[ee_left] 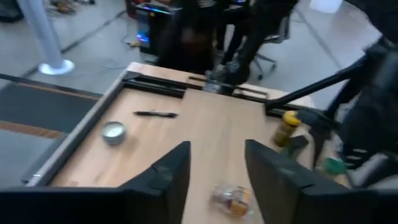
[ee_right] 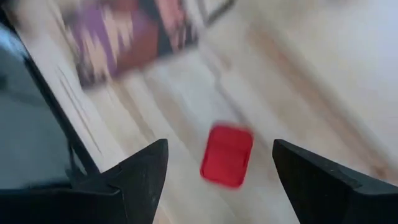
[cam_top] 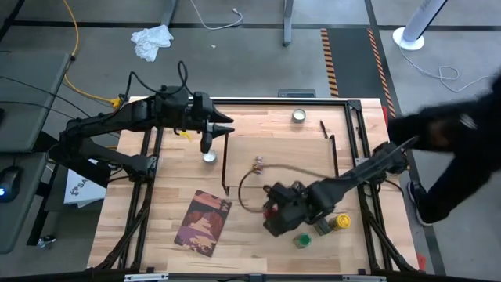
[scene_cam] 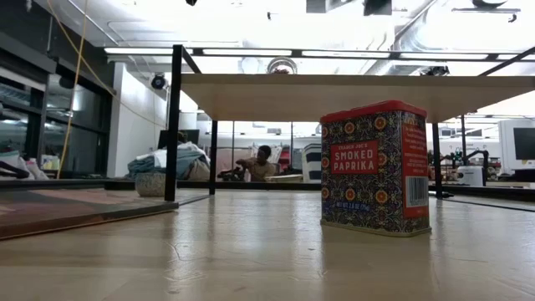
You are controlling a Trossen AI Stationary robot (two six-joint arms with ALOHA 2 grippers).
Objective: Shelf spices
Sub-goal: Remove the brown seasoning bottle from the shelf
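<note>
The red box (scene_cam: 374, 167) stands upright on the table in front of the shelf (scene_cam: 334, 94). My right gripper (ee_right: 219, 144) hovers open above the box's red top (ee_right: 227, 155), its fingers on either side and apart from it, near the table's front right (cam_top: 275, 211). The green-topped jar (cam_top: 302, 239) and yellow-topped jar (cam_top: 341, 222) stand beside it. The clear glass jar (ee_left: 231, 198) lies on its side ahead of my open left gripper (ee_left: 217, 149), which is held high at the far left (cam_top: 225, 129). The round tin (cam_top: 298, 116) sits near the far edge.
A brown-and-maroon book (cam_top: 203, 222) lies near the front edge. A pen (cam_top: 323, 128) lies by the tin. A small pale round thing (cam_top: 209, 157) sits below the left gripper. A thin cord (cam_top: 249, 188) curls mid-table. A person (cam_top: 462, 141) stands beyond the right edge.
</note>
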